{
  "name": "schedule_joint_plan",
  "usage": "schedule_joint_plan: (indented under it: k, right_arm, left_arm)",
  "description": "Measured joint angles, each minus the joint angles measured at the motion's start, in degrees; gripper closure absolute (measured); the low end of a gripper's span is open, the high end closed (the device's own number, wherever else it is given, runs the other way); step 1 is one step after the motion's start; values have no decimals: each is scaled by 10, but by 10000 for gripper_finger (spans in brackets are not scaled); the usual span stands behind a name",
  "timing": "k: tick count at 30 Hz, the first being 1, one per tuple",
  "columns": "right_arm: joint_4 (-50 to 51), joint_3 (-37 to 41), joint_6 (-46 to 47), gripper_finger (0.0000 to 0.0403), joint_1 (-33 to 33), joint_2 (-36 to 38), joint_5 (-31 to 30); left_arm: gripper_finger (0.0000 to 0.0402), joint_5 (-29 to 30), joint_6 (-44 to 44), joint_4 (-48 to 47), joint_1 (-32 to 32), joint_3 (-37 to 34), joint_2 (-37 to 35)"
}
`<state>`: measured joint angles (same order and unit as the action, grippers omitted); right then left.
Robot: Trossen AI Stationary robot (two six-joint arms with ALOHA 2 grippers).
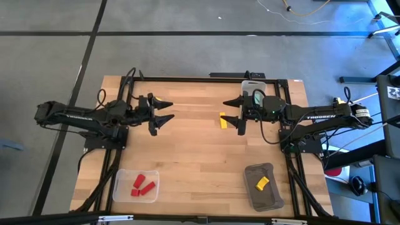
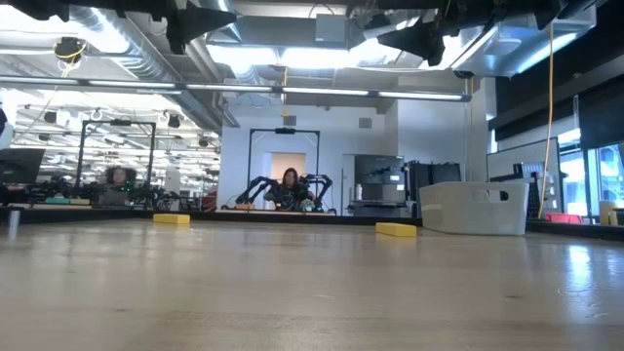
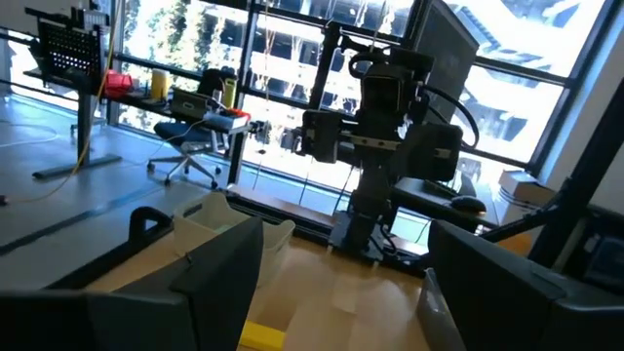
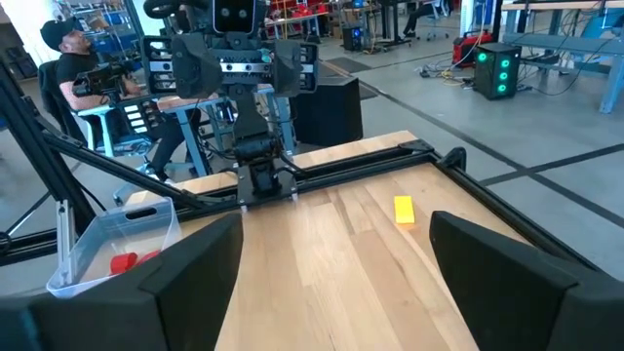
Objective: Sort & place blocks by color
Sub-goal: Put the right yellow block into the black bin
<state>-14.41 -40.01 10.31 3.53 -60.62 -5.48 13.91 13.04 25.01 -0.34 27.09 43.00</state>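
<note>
Both arms hover over the middle of the table, facing each other, and hold nothing. My left gripper (image 1: 167, 112) (image 3: 341, 292) is open; one yellow block (image 1: 164, 102) (image 4: 404, 209) lies flat on the wood just far of its fingertips. My right gripper (image 1: 230, 111) (image 4: 336, 283) is open too. A second yellow block (image 1: 223, 120) (image 3: 261, 336) lies on the table at its near fingertip. In the low view both yellow blocks (image 2: 171, 218) (image 2: 395, 230) rest flat on the tabletop. A teal block shows in the white bin at the far edge.
Near the table's near-left corner, a clear bin (image 1: 119, 187) (image 4: 146, 219) holds red blocks (image 1: 140, 184). A grey bin (image 1: 253, 194) at near right holds a yellow block (image 1: 262, 182). A white bin (image 1: 247, 84) (image 2: 478, 207) stands at the far edge under my right arm. People sit in the room beyond.
</note>
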Motion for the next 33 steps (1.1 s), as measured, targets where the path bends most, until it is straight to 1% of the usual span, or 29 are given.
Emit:
schedule_joint_plan:
  k: [13,15,17,19,23,26,29,31,33]
  right_arm:
    - [0,0,2,73,0,0,1]
    - [0,0,39,73,0,0,0]
    - [6,0,120,73,0,0,-7]
    - [62,-12,194,73,0,-2,-22]
    - [266,-86,260,73,0,-41,-39]
    - [422,-157,328,73,0,-103,-42]
    - [543,-221,399,73,7,-174,-58]
    - [600,-249,418,73,12,-221,-67]
    - [630,-264,434,73,16,-262,-71]
  left_arm:
    - [119,8,-1,-1,0,1,0]
    - [119,15,-1,-1,0,1,0]
    - [119,16,-1,-1,0,1,0]
    - [119,16,-1,-1,0,1,0]
    - [119,16,-1,-1,0,1,0]
    - [119,17,-1,-1,0,1,0]
    - [119,17,-1,-1,0,1,0]
    - [119,19,-1,-1,0,1,0]
    - [119,20,0,0,0,1,0]
